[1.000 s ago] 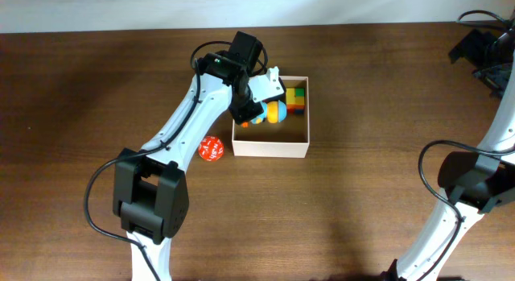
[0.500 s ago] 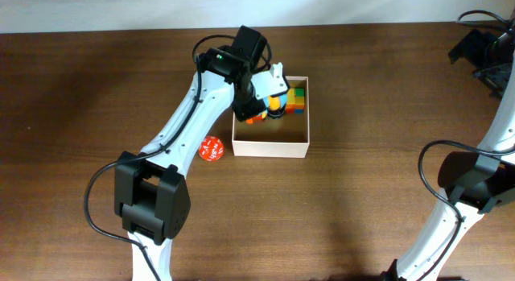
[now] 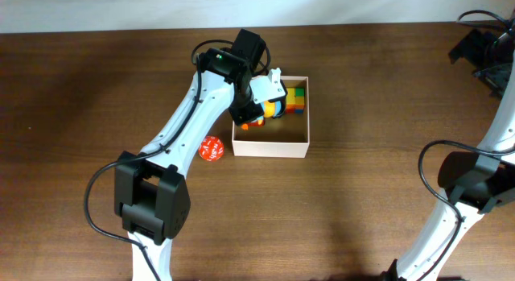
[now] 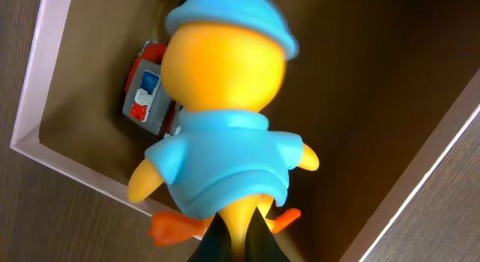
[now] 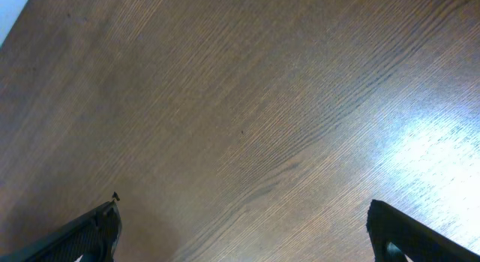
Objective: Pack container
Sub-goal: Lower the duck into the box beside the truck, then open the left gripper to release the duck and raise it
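The container (image 3: pixel 270 144) is a square shallow box with white walls and a tan inside, at mid table. My left gripper (image 3: pixel 261 109) is over its far left part, shut on a yellow toy duck (image 4: pixel 225 127) in a blue shirt and cap, held by its tail end. In the left wrist view the duck hangs over the container's inside (image 4: pixel 375 97). A small red and white toy car (image 4: pixel 148 99) lies in a corner below it. A stack of coloured blocks (image 3: pixel 297 100) sits in the far right corner. My right gripper (image 5: pixel 244 224) is open over bare table.
A red ball with white marks (image 3: pixel 212 149) lies on the table just left of the container. The right arm (image 3: pixel 483 112) stands along the right edge, with dark gear at the far right corner (image 3: pixel 487 47).
My left gripper with the duck has barely moved over the container's far left part. The right arm has not moved.
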